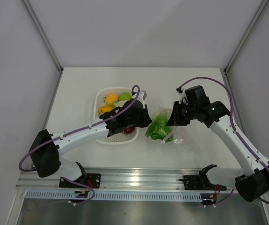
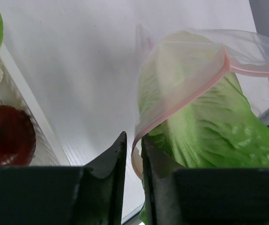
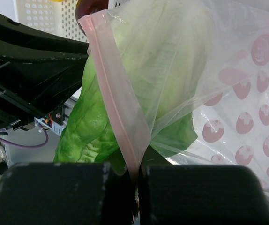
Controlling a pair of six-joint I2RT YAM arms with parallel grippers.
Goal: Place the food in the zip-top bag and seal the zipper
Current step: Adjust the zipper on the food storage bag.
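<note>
The clear zip-top bag [image 1: 183, 137] with pink dots lies right of centre, and a green lettuce [image 1: 159, 126] sits in its mouth. My right gripper [image 3: 137, 168] is shut on the pink zipper [image 3: 115, 93] strip and holds that edge up. My left gripper [image 2: 133, 145] is at the other end of the mouth. Its jaws stand a narrow gap apart, with the curled zipper [image 2: 181, 103] fold between them against the right finger. The lettuce [image 2: 209, 126] lies under the strip. Two orange fruits [image 1: 111, 99], a lime-green fruit [image 1: 124, 96] and a dark red apple [image 2: 5, 136] lie in the basket.
The white perforated basket [image 1: 99, 101] stands left of the bag, with the left arm stretched over it. Its rim [image 2: 31, 117] runs close beside the left fingers. Grey walls close in the table on both sides and a metal rail runs along the near edge.
</note>
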